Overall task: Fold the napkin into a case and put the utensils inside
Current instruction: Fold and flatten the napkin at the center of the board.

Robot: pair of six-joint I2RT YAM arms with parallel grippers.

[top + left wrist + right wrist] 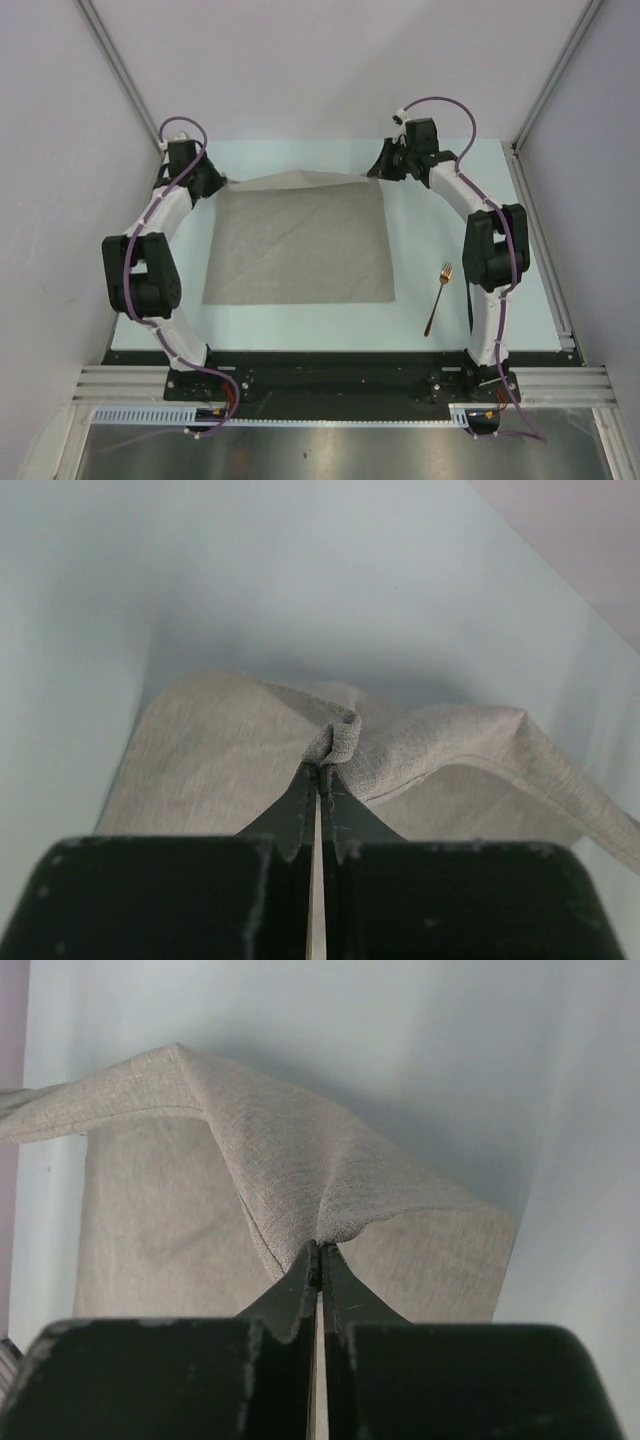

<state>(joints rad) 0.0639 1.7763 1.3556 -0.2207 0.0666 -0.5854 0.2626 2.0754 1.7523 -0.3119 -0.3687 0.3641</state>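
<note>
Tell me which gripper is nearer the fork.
Right. The right gripper pinches the far right corner of the napkin, on the same side as the fork. The left gripper pinches the far left corner, across the whole napkin.

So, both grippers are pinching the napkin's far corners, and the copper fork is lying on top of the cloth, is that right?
Not quite: the top external view shows the copper fork on the table, right of the napkin and apart from it.
</note>
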